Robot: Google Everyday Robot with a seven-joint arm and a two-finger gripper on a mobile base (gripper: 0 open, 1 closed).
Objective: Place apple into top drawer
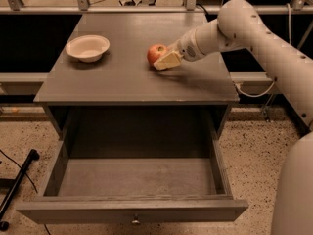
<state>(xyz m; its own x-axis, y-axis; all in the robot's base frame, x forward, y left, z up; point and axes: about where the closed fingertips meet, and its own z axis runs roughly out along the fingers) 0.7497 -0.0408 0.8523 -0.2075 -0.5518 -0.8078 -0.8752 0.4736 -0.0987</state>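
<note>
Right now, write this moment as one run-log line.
pincer: at apple on cabinet top | top drawer: open | status: apple not placed

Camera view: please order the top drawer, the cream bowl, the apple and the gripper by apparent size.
1. The top drawer, open and nearest the camera.
2. The cream bowl.
3. The apple and the gripper, which is beside the apple on the cabinet top: they look alike, so not ranked.
</note>
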